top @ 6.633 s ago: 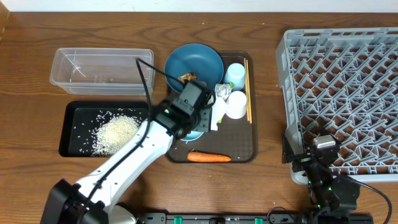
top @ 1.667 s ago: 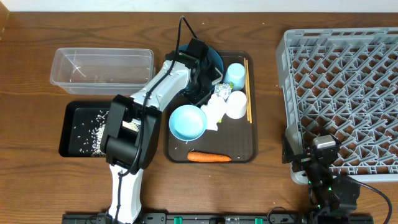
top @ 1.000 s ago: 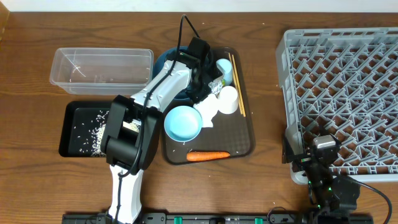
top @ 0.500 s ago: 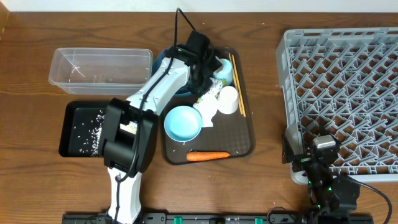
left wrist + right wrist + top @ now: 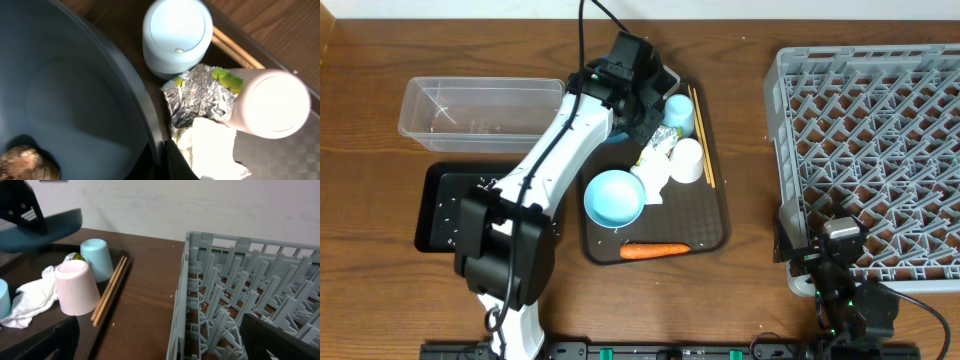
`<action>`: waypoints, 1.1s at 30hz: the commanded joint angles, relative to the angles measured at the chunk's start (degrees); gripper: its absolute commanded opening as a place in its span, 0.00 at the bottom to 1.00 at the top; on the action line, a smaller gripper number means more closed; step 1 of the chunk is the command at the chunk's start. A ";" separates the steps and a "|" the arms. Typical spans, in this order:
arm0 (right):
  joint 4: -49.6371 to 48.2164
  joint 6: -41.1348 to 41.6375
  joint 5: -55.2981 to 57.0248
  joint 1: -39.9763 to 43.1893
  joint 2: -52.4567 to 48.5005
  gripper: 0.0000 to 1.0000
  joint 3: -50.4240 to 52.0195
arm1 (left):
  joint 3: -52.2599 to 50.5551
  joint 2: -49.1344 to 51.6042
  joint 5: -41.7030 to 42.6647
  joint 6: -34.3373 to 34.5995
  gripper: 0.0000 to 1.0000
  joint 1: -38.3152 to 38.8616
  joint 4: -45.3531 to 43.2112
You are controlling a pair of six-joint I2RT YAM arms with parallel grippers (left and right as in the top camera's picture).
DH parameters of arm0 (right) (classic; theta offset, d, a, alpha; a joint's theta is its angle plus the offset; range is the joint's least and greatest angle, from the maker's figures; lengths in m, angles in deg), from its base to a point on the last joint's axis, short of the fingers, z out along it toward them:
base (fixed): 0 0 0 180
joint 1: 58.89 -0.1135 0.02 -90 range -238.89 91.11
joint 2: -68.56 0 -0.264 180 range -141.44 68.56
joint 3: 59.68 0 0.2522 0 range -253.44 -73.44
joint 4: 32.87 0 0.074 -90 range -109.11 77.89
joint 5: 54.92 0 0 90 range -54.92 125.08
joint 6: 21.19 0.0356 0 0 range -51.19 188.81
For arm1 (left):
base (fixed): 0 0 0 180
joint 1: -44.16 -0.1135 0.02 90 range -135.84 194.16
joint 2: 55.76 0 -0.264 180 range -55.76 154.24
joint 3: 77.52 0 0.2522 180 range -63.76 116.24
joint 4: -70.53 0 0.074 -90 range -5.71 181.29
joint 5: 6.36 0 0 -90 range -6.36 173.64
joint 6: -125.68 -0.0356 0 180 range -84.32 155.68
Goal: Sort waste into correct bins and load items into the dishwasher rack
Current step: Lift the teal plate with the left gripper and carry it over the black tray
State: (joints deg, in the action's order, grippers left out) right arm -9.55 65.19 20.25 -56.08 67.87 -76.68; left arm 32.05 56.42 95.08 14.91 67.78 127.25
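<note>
My left gripper [image 5: 162, 162] is shut on the rim of the large dark blue bowl [image 5: 75, 100], which hangs tilted above the tray's far left corner [image 5: 50, 230]. A brown food scrap [image 5: 22, 162] lies inside the bowl. Below it are the light blue cup [image 5: 678, 110], white cup [image 5: 687, 160], silver and yellow-green wrapper [image 5: 200, 97], crumpled napkin [image 5: 655, 180] and chopsticks [image 5: 702, 135]. The small pale blue bowl [image 5: 615, 197] and the carrot [image 5: 655, 250] sit nearer the front. My right gripper [image 5: 160, 347] stands open by the dishwasher rack [image 5: 880, 130], holding nothing.
The brown serving tray [image 5: 705, 215] holds the loose items. The clear tub [image 5: 485, 112] stands at the back left. In front of it is the black tray [image 5: 445, 205] with rice grains, partly hidden by my left arm.
My left gripper has closed on the dark blue bowl, which now hangs above the tray. The right arm has not moved.
</note>
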 commanded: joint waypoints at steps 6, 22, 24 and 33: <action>0.07 -0.74 -0.22 0.22 0.17 0.99 0.20 | 1.53 -5.25 -0.07 4.20 0.06 -0.39 -0.52; 0.07 -0.74 -0.22 0.22 0.20 0.99 0.20 | 1.51 -12.00 4.61 7.76 0.06 -0.39 0.68; 0.07 -0.74 -0.22 0.22 0.17 0.99 0.20 | 1.51 -12.35 4.61 10.60 0.06 -0.46 1.27; 0.07 -0.74 -0.22 0.22 0.20 0.99 0.20 | 1.51 -20.26 4.39 15.82 0.06 -3.56 8.46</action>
State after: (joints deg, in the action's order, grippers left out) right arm -9.55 65.19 20.27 -56.08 67.87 -76.68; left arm 32.07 41.58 99.49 28.02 66.40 134.94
